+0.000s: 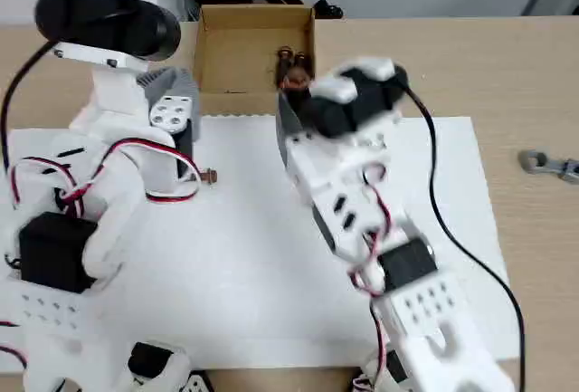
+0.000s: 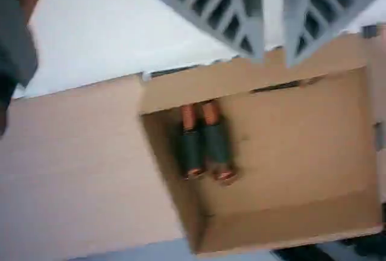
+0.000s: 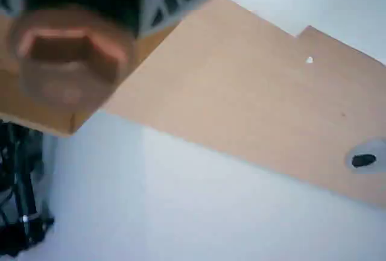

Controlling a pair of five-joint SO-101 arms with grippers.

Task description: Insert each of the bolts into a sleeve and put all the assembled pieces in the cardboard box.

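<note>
Holding a copper bolt (image 3: 69, 62), apparently already sleeved, clamped in the right gripper (image 1: 291, 84) at the cardboard box (image 1: 253, 14) rim, seemingly for release beside the 2 assembled pieces (image 2: 205, 143) inside, with the left gripper (image 2: 274, 59) narrowly parted, empty, standing clear above the white sheet (image 1: 253, 256).

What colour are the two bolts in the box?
The bolts are coppery orange, in dark sleeves; clearest in the left wrist view.

Right hand (image 1: 291, 82) clamps bolt (image 3: 69, 62); left hand (image 2: 272, 55) parted
</note>
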